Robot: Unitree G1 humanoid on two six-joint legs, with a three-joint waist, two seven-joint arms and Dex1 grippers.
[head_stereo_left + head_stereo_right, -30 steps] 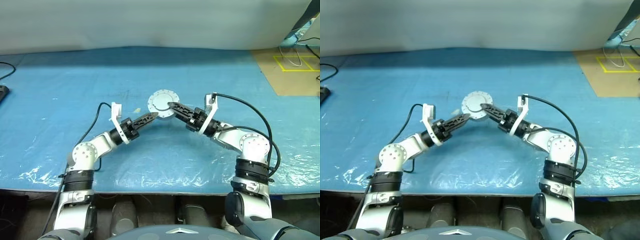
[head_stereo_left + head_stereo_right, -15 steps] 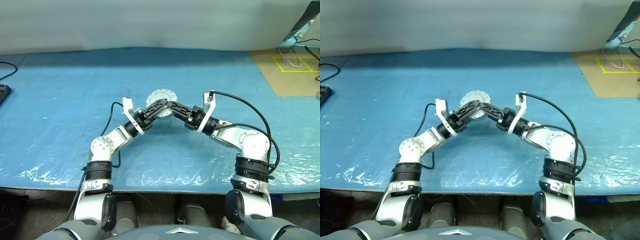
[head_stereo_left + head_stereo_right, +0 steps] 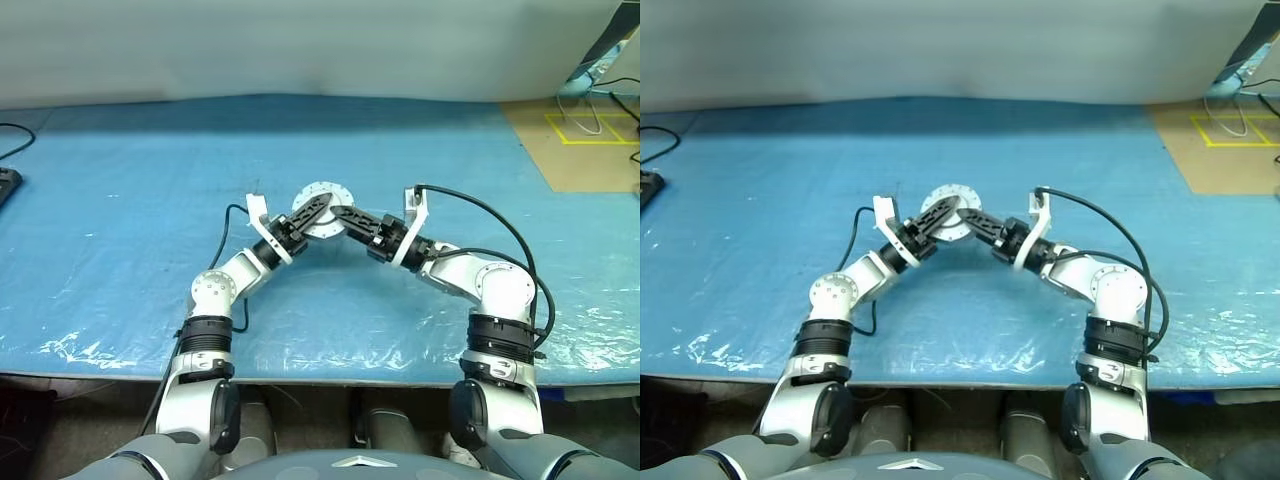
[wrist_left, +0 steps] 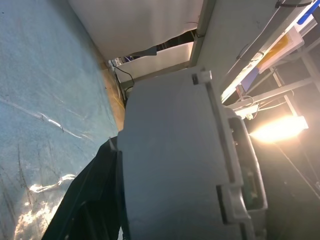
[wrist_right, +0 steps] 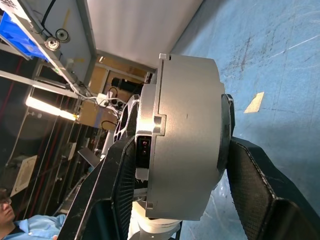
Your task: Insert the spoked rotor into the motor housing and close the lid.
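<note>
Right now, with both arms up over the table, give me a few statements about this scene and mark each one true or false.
1. The right gripper clamps the motor housing between its fingers. True.
2. The table has a red cover. False: the cover is blue.
3. The motor housing sits at the table's far left edge. False: it is near the middle, between the right gripper and the left gripper.
4. Yellow lines mark the brown surface at far right. True.

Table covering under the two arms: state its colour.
Blue plastic sheet, glossy and wrinkled; shows best in the left eye view.
</note>
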